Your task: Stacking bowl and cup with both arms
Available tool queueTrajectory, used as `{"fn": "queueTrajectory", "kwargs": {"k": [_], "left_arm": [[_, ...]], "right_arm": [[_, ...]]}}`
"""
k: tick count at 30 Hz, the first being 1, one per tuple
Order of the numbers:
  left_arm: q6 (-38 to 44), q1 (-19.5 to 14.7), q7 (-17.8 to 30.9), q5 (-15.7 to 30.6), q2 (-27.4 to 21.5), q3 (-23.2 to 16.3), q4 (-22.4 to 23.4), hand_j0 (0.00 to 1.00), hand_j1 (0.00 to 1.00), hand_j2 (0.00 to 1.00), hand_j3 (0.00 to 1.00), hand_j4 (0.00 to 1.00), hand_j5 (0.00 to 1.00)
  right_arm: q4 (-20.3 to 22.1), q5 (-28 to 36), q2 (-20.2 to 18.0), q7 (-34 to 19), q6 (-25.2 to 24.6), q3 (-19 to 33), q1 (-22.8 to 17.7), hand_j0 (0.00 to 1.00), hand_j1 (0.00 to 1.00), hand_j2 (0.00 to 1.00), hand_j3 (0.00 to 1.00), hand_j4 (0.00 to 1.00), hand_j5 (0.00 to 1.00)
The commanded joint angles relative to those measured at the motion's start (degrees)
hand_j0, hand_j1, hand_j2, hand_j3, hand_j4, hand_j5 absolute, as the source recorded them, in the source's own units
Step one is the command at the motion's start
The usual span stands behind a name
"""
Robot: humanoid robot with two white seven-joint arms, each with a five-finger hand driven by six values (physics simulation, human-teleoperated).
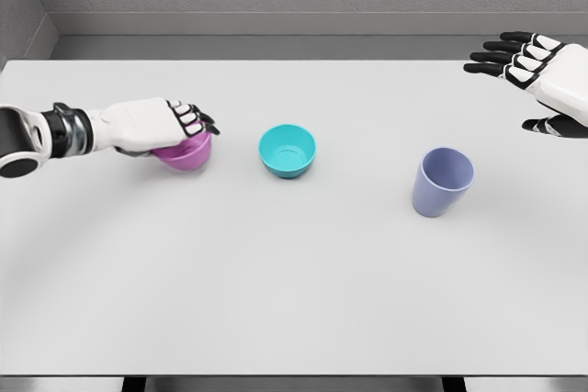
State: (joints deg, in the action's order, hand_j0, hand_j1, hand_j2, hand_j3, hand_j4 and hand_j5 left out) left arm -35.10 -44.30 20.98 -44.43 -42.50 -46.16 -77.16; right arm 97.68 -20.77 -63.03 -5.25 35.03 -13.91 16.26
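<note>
While left hand point(184, 126) grips purple bowl point(186, 151), teal bowl point(288, 151) just beside, cup point(441, 182) apart

Standing here, I count two bowls on the white table point(294, 300): one purple bowl point(188, 154) at the left, partly covered, and one teal bowl point(287, 151) near the middle. There is one cup point(441, 181), lavender blue, over to the right. That makes three vessels in all. Two robot hands show: the left hand point(161, 126) and the right hand point(537, 71). There is one table under everything.
</note>
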Motion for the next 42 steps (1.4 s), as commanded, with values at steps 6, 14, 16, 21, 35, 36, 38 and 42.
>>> {"fn": "queueTrajectory", "kwargs": {"k": [6,14,16,21,35,36,38,42], "left_arm": [[0.1,-0.88,-0.15,5.14,0.84,0.28,-1.94,0.28,0.28,0.28,0.28,0.28,0.28],[0.1,-3.08,-0.06,4.44,7.78,0.19,-4.67,0.29,0.29,0.29,0.29,0.29,0.29],[0.1,-3.69,-0.06,4.35,9.28,0.11,-4.49,0.3,0.3,0.3,0.3,0.3,0.3],[0.1,-4.75,-0.15,2.42,12.35,0.11,-4.31,0.3,0.3,0.3,0.3,0.3,0.3],[0.1,-4.48,-0.06,-6.11,14.2,-0.42,-2.73,0.33,0.33,0.33,0.33,0.33,0.33],[0.1,-4.39,-0.06,-6.28,14.2,-0.6,-2.73,0.33,0.33,0.33,0.33,0.33,0.33],[0.1,-4.22,-0.06,-6.99,14.29,-0.69,-2.73,0.33,0.33,0.33,0.33,0.33,0.33],[0.1,-3.78,-0.06,-8.65,14.29,-0.77,-2.82,0.35,0.35,0.35,0.35,0.35,0.35]], "right_arm": [[-0.03,0.38,-0.08,0.06,-0.03,0.02,0.0,1.0,1.0,1.0,1.0,1.0,1.0],[0.06,0.38,-0.08,0.06,-0.03,0.02,0.0,1.0,1.0,1.0,1.0,1.0,1.0],[-0.03,0.38,-0.08,-0.02,-0.03,0.02,0.0,1.0,1.0,1.0,1.0,1.0,1.0],[-0.03,0.38,-0.08,0.06,-0.03,0.02,0.0,1.0,1.0,1.0,1.0,1.0,1.0],[-0.03,0.38,0.19,0.06,-0.03,0.11,0.0,1.0,1.0,1.0,1.0,1.0,1.0],[-0.03,0.38,0.19,0.06,-0.03,0.11,0.0,1.0,1.0,1.0,1.0,1.0,1.0],[-0.03,0.38,0.27,0.06,-0.03,0.2,0.0,1.0,1.0,1.0,1.0,1.0,1.0],[-0.03,0.38,0.27,0.06,-0.03,0.2,0.0,1.0,1.0,1.0,1.0,1.0,1.0]]}}
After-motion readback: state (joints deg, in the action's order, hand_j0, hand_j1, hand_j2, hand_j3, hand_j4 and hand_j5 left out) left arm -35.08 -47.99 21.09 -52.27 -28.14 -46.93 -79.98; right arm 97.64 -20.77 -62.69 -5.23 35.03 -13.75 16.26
